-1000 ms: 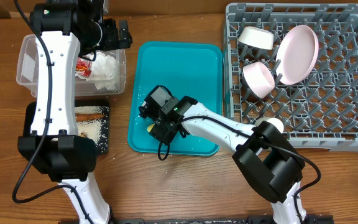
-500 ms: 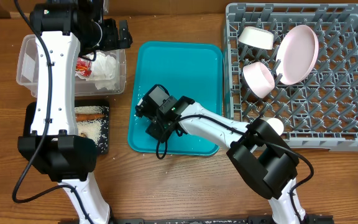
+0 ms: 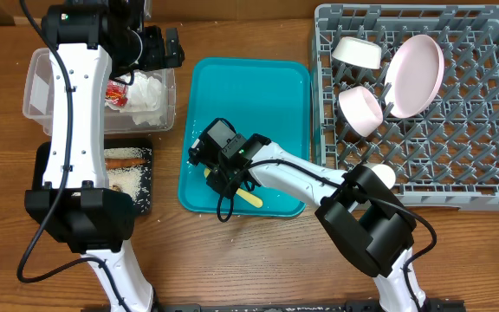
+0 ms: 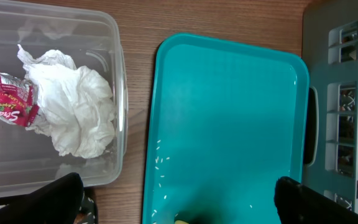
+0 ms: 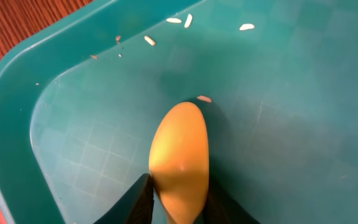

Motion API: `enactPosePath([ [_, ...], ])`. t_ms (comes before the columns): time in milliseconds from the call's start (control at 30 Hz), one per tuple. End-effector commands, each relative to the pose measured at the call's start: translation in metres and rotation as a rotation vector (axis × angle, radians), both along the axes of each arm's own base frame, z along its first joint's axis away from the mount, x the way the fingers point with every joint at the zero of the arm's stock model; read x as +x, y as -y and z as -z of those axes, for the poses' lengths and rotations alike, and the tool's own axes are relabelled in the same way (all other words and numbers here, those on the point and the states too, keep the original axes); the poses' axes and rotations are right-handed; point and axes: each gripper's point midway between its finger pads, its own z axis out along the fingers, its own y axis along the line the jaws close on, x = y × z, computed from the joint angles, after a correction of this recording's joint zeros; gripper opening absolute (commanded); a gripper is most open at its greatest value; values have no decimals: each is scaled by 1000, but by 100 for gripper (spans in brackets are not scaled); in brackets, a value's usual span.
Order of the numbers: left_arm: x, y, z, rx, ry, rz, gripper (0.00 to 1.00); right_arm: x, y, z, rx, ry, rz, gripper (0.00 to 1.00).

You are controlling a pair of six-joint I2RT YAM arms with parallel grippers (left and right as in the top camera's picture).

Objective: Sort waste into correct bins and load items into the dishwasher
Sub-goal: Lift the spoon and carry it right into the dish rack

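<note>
My right gripper (image 3: 217,176) is closing on the pale yellow spoon (image 5: 179,149) low over the front left corner of the teal tray (image 3: 267,95). The spoon's handle (image 3: 251,198) sticks out toward the tray's front edge. My left gripper (image 3: 158,48) is open and empty, high above the gap between the clear tub (image 3: 37,78) and the teal tray. The tub holds the white napkin (image 4: 79,112) and the red-and-silver wrapper (image 4: 8,102). The black tray (image 3: 141,186) holds rice (image 3: 128,180) and a brown-orange scrap (image 3: 124,158).
The grey dish rack (image 3: 492,173) at the right holds a plate (image 3: 417,74) and two bowls (image 3: 358,52) (image 3: 360,111). A white cup (image 3: 381,176) shows at its front left, partly behind my right arm. Loose rice grains (image 5: 179,20) lie on the teal tray.
My right gripper has shifted slightly left on the teal tray, and the spoon's handle now shows in front of it. The left arm has not moved.
</note>
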Motion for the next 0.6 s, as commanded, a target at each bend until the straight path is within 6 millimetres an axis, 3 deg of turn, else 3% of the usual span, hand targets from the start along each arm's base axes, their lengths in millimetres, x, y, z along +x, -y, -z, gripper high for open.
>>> enactPosePath([
  [0, 1, 1, -7, -5, 19, -7, 100, -7, 5, 16, -39, -40, 1, 22],
  [333, 1, 1, -7, -5, 19, -7, 100, -11, 3, -10, -58, -124, 72, 4],
  [400, 1, 1, -7, -5, 19, -7, 100, -11, 3, -16, -61, -141, 99, 4],
  [500, 1, 1, -7, -5, 19, -7, 100, -6, 5, -33, -65, -165, 164, 4],
  [567, 1, 1, -7, -5, 19, -7, 100, 6, 10, -57, -57, -180, 233, 4],
])
